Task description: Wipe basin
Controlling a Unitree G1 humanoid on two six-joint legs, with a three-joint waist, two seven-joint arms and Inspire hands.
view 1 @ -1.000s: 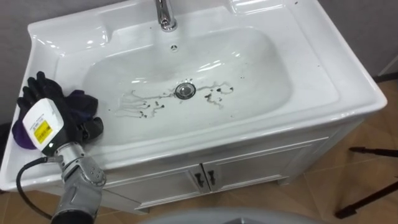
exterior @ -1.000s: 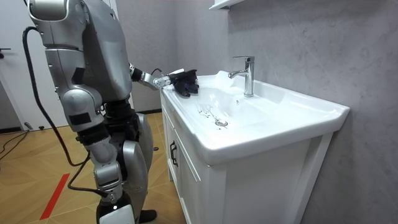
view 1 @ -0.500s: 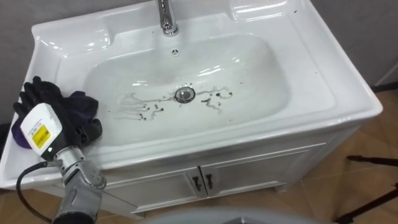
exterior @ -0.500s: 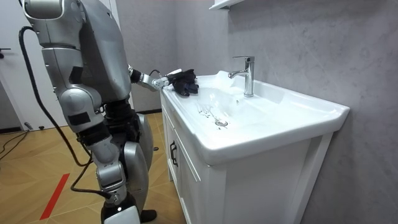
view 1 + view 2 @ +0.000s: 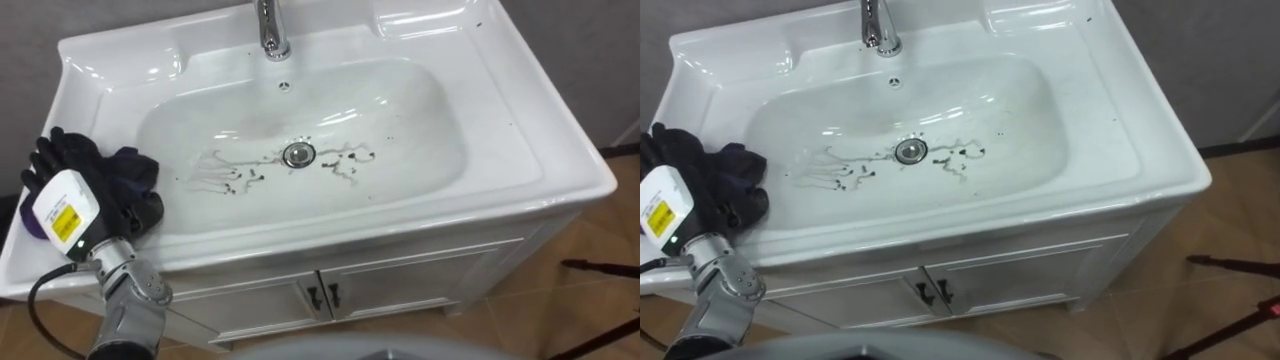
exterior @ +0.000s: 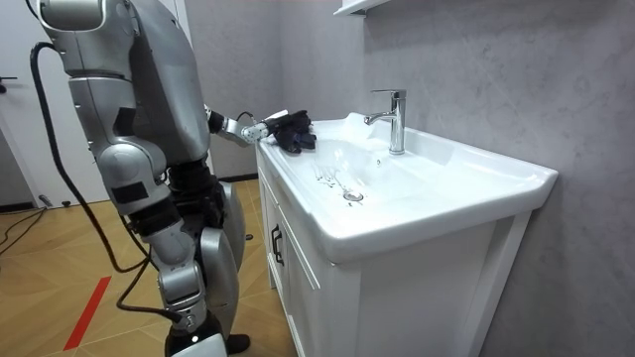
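At the left rim of the basin (image 5: 560,150), the left hand (image 5: 68,158) lies on the dark cloth (image 5: 135,170). Its black fingers merge with the fabric, so I cannot tell whether they grip it. Best to secure the cloth first, then press it flat through the dark smears (image 5: 235,178), sweeping rightward past the drain (image 5: 297,154).

The robot has kept its stance beside the basin (image 6: 466,178).
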